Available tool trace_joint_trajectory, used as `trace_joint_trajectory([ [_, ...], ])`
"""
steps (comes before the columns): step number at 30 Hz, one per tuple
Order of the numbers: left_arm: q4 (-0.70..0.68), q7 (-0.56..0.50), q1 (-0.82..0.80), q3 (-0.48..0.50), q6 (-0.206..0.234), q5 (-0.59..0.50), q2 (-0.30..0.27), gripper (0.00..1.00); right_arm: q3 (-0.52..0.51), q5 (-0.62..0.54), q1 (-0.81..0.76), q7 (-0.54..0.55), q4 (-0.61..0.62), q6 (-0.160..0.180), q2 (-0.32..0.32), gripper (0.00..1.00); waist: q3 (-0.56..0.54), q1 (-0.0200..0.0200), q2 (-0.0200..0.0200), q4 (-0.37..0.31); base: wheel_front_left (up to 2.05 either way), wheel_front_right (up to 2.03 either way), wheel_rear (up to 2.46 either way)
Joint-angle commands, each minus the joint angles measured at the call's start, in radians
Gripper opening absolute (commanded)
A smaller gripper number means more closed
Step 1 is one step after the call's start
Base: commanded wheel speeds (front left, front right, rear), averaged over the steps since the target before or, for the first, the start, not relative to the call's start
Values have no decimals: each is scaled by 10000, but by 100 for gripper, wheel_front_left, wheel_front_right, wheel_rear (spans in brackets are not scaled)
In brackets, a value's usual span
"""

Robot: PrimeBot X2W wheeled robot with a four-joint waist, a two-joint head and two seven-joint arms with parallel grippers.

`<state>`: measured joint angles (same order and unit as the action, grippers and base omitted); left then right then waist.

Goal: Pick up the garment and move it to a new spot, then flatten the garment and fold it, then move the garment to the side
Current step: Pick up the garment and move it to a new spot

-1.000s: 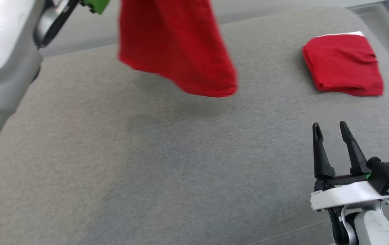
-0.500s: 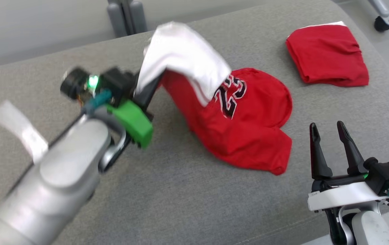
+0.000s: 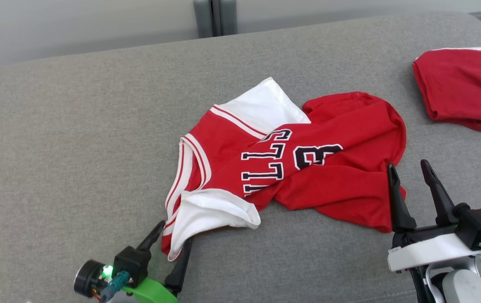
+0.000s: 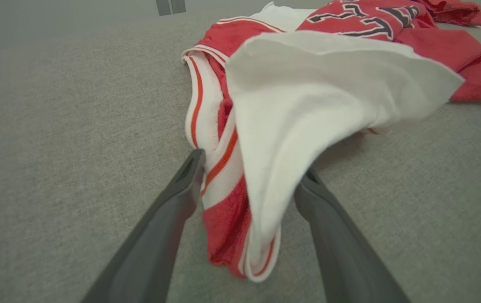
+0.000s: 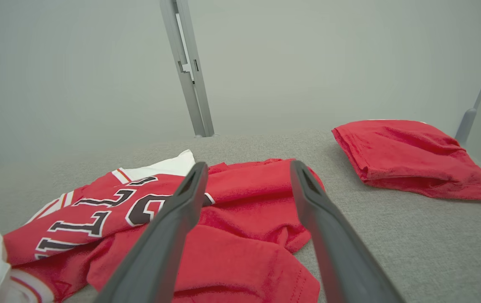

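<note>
At lower left of the head view: left gripper, two long dark tapered fingers on a green mount, jaws spread wide and clasping nothing. One corner of the garment lies loose between the fingers, so the placement looks like a set-down point. The left wrist view confirms a gap on either side of the cloth. Centre of the table, which is padded, covered in grey woven fabric and rounded at the corners: the garment, a white-sleeved red jersey of soft knit. It has white trim with red stripes at the armholes, black lettering outlined in white, and a white sleeve lying at the near corner. Condition: resting on the table, crumpled, lower part bunched and lapped over itself, lettering running sideways. By this reading it is put down but not yet flattened or folded. Lower right: right gripper, same dark fingers on a white bracket, jaws apart and empty. It hovers just beside the jersey's red hem, probably stationed there to take that edge for spreading. Far right, well apart from the jersey: folded red cloth, a compact soft rectangle with a white edge showing at the back, seemingly parked aside as finished work. Behind the table, top centre: a grey metal post.
</note>
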<state>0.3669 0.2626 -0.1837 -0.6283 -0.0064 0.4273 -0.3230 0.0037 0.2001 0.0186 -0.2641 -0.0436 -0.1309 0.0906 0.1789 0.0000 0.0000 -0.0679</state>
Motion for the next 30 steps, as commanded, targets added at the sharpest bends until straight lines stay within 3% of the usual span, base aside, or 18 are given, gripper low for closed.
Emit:
trace_joint_trajectory([
  [1, -144, 26, 516, 343, 20, -87, 175, 100, 13, 31, -213, -2, -42, 3, 64, 100, -577, 0, 0, 564, 0, 0, 0],
  [8, -1655, 27, 2588, 2042, 255, -834, 815, 100, 134, 115, -463, -2, -130, 3, 22, 100, -1156, 0, 0, 947, 0, 0, 0],
  [15, -3149, 26, 3481, 3546, 325, -1760, 1417, 100, 319, 155, -796, -2, -245, 3, -100, 100, -1690, 0, 0, 955, 0, 0, 0],
  [22, -3776, 15, 3854, 4911, -101, -1825, 2288, 100, 341, 254, -1013, -2, -224, 3, -242, 100, -2283, 0, 0, 622, 0, 0, 0],
  [30, -3657, 15, 4099, 5305, -593, -2412, 2619, 100, 474, 286, -1266, -2, -307, 3, -331, 100, -2774, 0, 0, 412, 0, 0, 0],
])
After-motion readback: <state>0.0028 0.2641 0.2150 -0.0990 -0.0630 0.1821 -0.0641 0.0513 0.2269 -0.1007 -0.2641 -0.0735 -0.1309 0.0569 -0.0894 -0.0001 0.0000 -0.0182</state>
